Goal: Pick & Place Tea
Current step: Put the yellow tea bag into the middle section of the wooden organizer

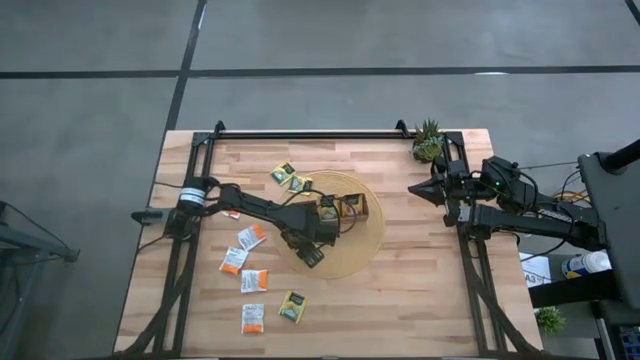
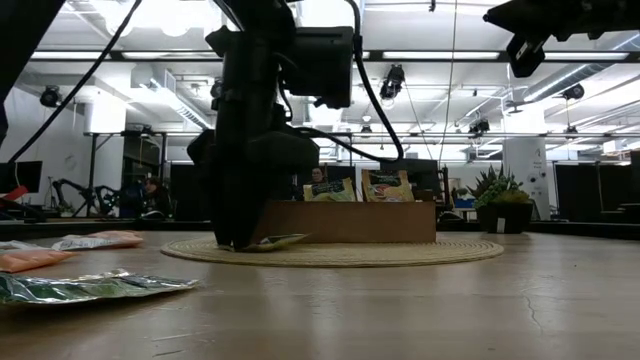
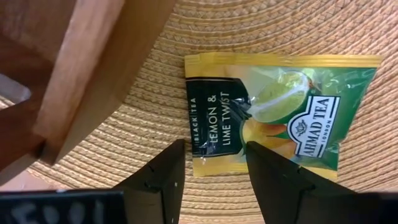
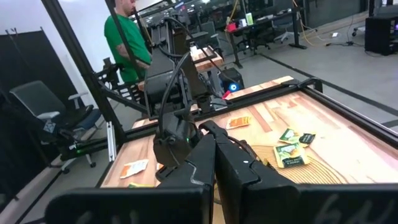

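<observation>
Just yellow-green lemon-lime tea sachet (image 3: 280,118), flat.

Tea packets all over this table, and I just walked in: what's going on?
The left claw is down on the round woven mat, open, its fingers straddling the edge of a lemon and lime sachet lying flat beside the wooden tray. Two sachets stand in the tray; others lie scattered on the table. The right claw waits shut at the table's right edge.
</observation>
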Controlling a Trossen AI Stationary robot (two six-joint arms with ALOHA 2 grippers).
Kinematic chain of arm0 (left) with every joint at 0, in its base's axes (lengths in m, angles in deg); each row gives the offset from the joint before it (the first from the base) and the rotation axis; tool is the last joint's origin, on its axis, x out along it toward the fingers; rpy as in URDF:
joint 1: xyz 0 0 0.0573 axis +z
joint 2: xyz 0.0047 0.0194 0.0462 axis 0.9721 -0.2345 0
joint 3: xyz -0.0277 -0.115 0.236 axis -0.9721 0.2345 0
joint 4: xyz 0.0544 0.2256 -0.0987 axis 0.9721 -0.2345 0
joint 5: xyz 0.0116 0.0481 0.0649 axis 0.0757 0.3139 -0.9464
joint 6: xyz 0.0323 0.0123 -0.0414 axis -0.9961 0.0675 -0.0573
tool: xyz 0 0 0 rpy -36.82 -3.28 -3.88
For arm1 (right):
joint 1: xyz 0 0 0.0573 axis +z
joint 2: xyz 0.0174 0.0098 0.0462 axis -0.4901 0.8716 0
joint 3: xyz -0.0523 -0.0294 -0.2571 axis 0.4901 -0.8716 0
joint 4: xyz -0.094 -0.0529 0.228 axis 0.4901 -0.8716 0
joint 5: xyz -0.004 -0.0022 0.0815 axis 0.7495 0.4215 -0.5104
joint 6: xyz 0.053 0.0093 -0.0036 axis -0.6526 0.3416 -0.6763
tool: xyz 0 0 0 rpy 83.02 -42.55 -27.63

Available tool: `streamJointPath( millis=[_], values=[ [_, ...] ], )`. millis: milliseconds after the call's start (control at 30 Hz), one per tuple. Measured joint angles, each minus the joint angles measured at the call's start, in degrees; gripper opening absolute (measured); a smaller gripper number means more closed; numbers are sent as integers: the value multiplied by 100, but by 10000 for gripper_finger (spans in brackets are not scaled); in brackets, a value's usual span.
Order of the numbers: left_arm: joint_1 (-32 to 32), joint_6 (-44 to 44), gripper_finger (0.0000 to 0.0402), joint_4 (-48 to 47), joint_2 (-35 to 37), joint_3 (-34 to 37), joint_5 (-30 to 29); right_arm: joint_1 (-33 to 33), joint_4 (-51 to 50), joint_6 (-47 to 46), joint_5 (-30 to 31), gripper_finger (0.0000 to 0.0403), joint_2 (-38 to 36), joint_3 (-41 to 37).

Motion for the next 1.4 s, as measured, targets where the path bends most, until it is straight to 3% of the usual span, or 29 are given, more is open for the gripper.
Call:
streamJointPath(
  millis=[167, 333, 400, 967, 1100, 1400],
  values=[
    [2, -1, 145, 29, -13, 4, 0, 0, 0, -47, 1, 9, 0, 0],
    [4, -15, 35, 29, -20, 10, -43, 0, 0, -63, 1, 9, 0, 0],
    [4, -33, 12, 63, -20, 10, -46, 0, 0, -63, 1, 9, 0, 0],
    [-2, -71, 0, -636, 490, -724, -188, 2, 50, -168, -2, 9, -3, 0],
    [-2, -214, 0, -830, 670, -1110, -643, 1, 275, -608, -4, 9, -4, 0],
    [68, -1246, 0, -1003, 748, -1899, -2413, 1, 716, -746, -7, 9, -9, 0]
  ],
)
